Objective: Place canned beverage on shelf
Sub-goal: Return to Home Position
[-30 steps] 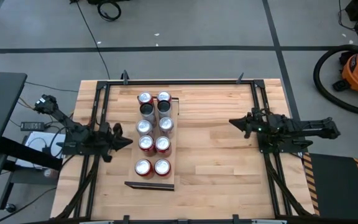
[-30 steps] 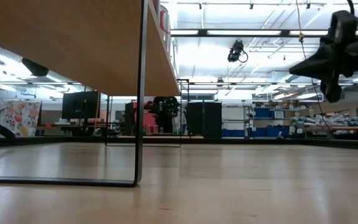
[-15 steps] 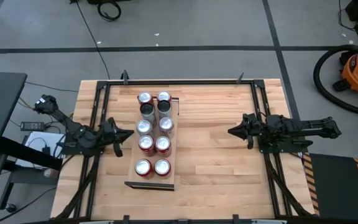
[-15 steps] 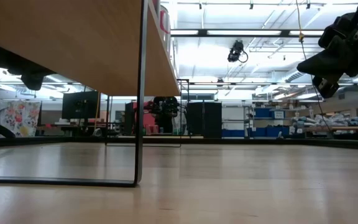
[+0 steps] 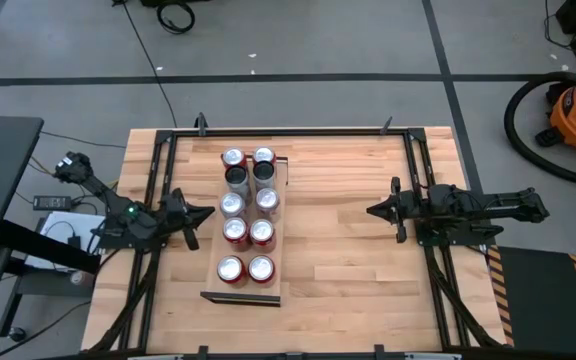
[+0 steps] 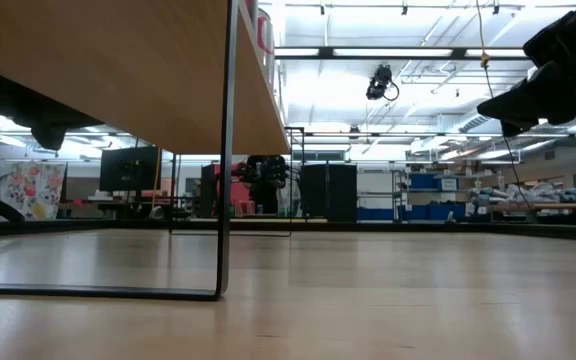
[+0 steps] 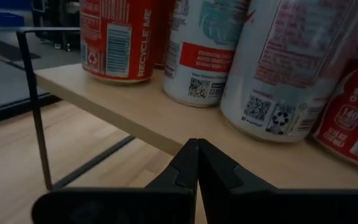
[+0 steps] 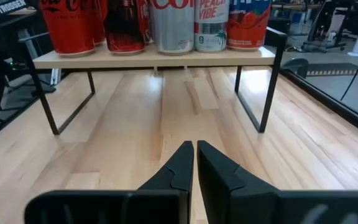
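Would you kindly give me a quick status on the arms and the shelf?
Left gripper and right gripper: jaws shut, empty, either side of the shelf. Ten cans upright on it, two rows. No obstruction seen.

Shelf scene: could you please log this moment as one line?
shelf: cans in two rows; left gripper: shut, beside shelf; right gripper: shut, apart

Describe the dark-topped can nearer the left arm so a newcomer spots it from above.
On the wooden table, find the pale shelf holding two columns of cans. In the column nearer the left gripper, take the second can from the picture's top: dark-topped, between silver-topped ones.
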### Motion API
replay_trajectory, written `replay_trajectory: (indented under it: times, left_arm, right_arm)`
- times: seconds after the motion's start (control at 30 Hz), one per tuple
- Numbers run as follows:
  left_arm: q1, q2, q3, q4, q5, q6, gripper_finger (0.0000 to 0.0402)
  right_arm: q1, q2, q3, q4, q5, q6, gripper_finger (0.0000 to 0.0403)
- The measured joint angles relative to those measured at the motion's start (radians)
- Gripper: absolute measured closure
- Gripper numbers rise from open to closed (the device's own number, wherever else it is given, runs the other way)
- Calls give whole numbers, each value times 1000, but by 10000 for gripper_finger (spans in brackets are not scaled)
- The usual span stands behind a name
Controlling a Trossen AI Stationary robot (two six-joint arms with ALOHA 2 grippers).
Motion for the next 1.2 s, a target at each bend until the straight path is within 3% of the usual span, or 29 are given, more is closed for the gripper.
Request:
replay_trajectory:
  times: [0.23,1.2]
  left_arm:
    - [2,13,0,2,10,-138,388]
    - [2,13,0,3,13,-125,388]
  right_arm:
    - [0,0,0,0,0,4,373]
    - [0,0,0,0,0,4,373]
